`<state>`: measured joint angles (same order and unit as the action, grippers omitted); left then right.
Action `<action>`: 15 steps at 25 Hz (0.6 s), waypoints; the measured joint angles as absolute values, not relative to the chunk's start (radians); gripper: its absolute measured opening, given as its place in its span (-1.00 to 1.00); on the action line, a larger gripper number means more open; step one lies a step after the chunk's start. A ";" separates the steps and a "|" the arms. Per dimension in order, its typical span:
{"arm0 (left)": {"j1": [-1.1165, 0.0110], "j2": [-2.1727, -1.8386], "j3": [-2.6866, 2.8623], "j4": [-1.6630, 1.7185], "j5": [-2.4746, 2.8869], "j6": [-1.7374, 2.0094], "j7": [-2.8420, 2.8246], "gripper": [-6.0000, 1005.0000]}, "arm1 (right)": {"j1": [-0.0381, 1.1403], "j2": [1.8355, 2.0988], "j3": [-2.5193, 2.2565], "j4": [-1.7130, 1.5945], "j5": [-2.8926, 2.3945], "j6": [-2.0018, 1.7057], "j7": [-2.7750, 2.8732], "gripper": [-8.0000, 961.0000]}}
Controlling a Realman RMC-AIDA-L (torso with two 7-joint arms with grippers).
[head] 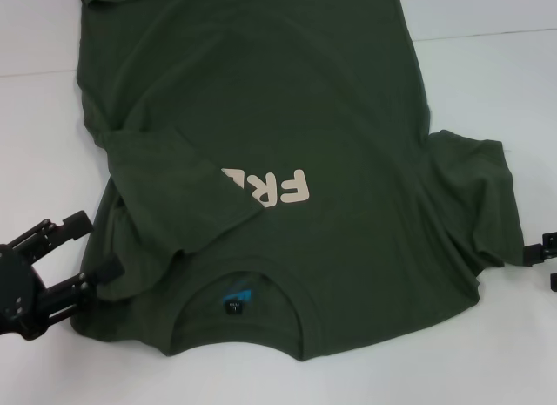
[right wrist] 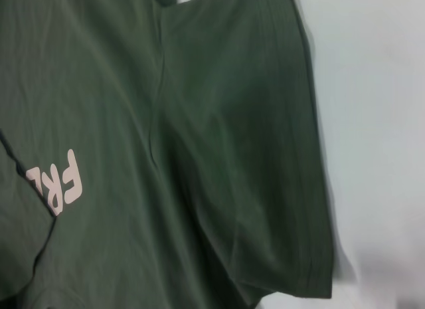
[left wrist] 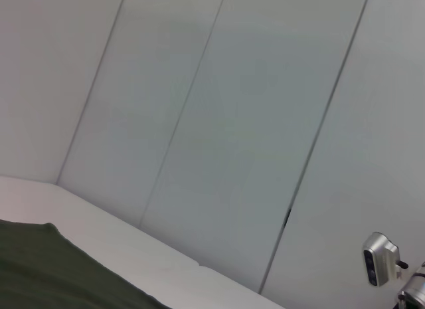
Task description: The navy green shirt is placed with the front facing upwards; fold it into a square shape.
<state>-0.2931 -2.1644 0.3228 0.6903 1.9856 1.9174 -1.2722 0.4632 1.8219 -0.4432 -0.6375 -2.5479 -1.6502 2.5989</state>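
The navy green shirt [head: 287,118] lies spread on the white table [head: 487,83], front up, with its collar and blue label [head: 237,298] nearest me. Its sleeve on my left [head: 174,192] is folded in over the chest and hides part of the cream print [head: 278,189]. The other sleeve [head: 474,196] lies spread out to my right. My left gripper [head: 100,246] stands open at the shirt's edge by the left shoulder, with nothing between its fingers. Only a black tip of my right gripper [head: 541,252] shows beside the right sleeve. The right wrist view shows that sleeve [right wrist: 265,156] and the print [right wrist: 61,184].
The shirt's hem runs off the far edge of the head view. Bare white table [right wrist: 378,123] lies right of the sleeve. In the left wrist view grey wall panels [left wrist: 252,123] stand behind the table, with a shirt corner [left wrist: 46,269] and a small silver device [left wrist: 378,258].
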 joint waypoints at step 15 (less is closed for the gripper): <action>-0.293 -2.164 0.322 0.690 1.986 1.917 -1.273 0.67 | 0.499 1.823 -0.451 -0.609 -2.548 -1.620 2.597 0.55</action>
